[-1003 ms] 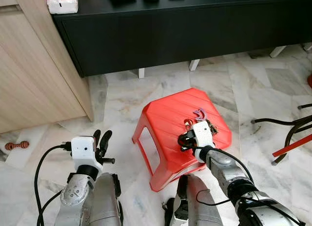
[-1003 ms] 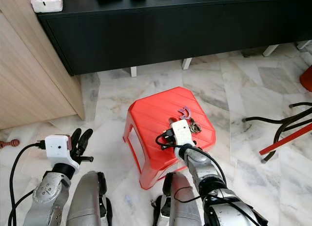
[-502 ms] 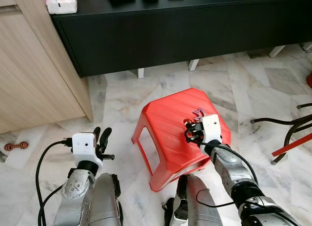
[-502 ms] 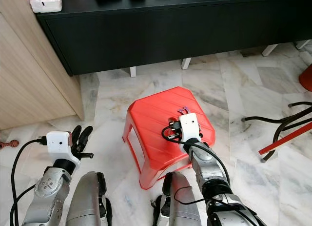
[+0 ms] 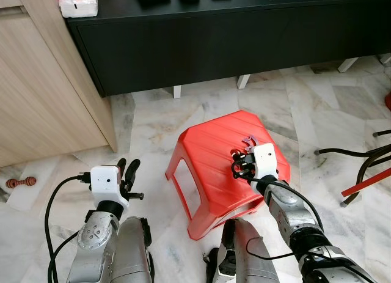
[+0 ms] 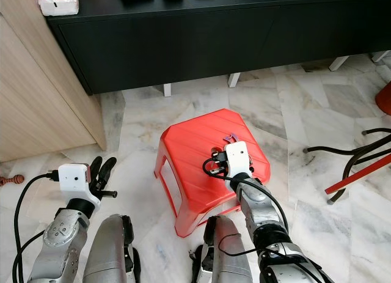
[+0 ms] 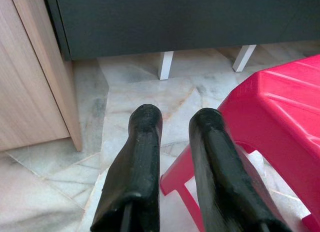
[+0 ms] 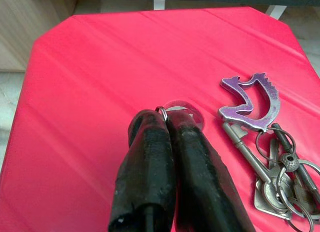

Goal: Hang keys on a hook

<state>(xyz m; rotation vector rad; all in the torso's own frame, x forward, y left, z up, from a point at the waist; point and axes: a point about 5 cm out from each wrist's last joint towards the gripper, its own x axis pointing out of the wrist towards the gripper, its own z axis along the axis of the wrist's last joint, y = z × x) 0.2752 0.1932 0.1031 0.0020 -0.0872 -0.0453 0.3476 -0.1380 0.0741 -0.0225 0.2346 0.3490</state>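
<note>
Pinching a small ring (image 8: 161,110) between its closed fingers, the right gripper (image 8: 167,123) sits low over the red stool (image 5: 208,154). The keys (image 8: 280,179) lie on the stool just beside it, clipped to a purple charm (image 8: 251,101). I cannot tell if that ring joins the bunch. If it does not, the keys may get left on the stool. If the grip is thin, the ring could slip out.

The left gripper (image 7: 175,127) is open and idle, near the stool's side. A black cabinet (image 5: 244,32) stands behind, and a wood cupboard (image 5: 43,93) to the left. No hook can be seen.
</note>
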